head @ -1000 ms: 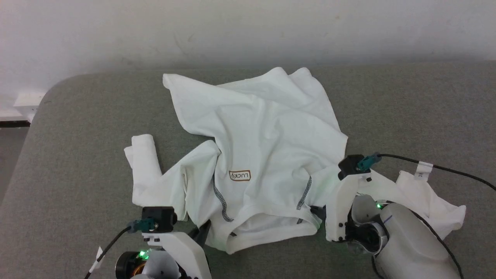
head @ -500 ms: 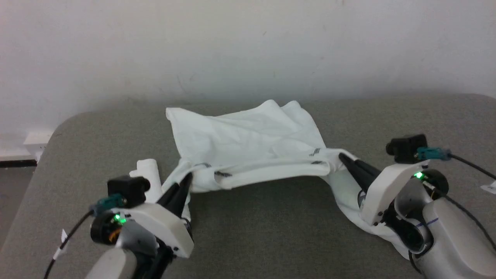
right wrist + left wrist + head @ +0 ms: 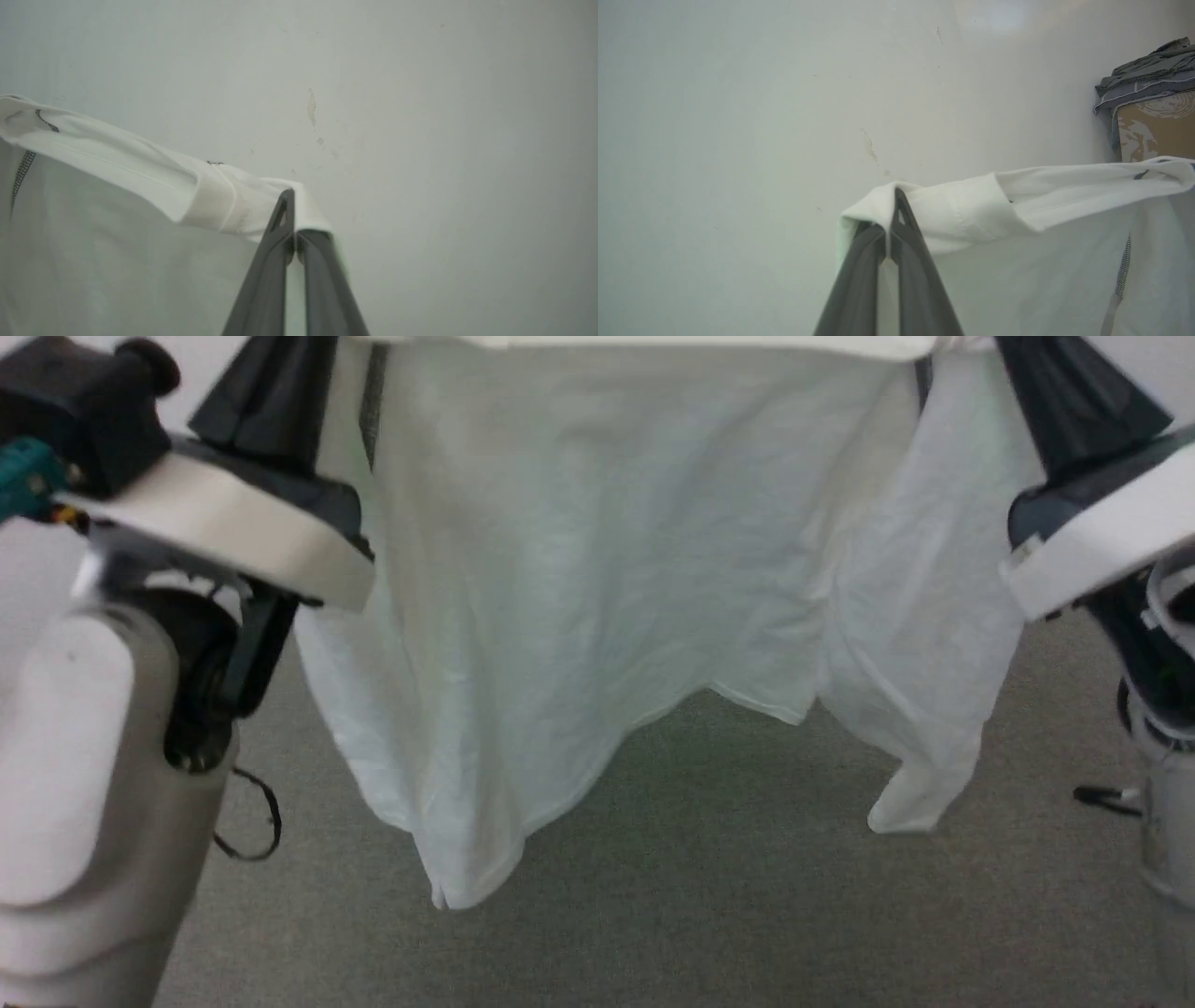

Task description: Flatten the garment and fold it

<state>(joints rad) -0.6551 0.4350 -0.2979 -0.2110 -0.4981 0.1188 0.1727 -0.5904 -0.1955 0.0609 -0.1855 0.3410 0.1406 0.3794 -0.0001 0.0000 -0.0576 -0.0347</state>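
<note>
Our left hand (image 3: pixel 894 210) is pinching shut on a folded edge of the garment (image 3: pixel 597 569). Its two dark fingers are meeting at their tips in the lower middle of the left wrist view, with white cloth wrapping over them. Our right hand (image 3: pixel 289 207) is gripping the opposite end the same way, closed on a bunched white fold in the lower middle of the right wrist view.

Between our two hands the top edge is stretching taut along the top of the head view, and the garment is hanging from it as a wide white sheet. A sleeve (image 3: pixel 924 709) is dangling at centre right. Speckled grey-black stitching (image 3: pixel 1124 266) is running down the cloth at the right edge of the left wrist view.

Below the cloth, the grey felt-like bench (image 3: pixel 709 859) is lying across the bottom of the head view; we cannot tell whether the lowest corner is touching it. A thin black cable loop (image 3: pixel 257 821) is drooping at lower left beside our pale forearm (image 3: pixel 75 784).

Behind everything a plain, scuffed white wall (image 3: pixel 738 116) is standing. In the upper right of the left wrist view a cardboard box (image 3: pixel 1157 126) is carrying a heap of grey cloth (image 3: pixel 1143 74).
</note>
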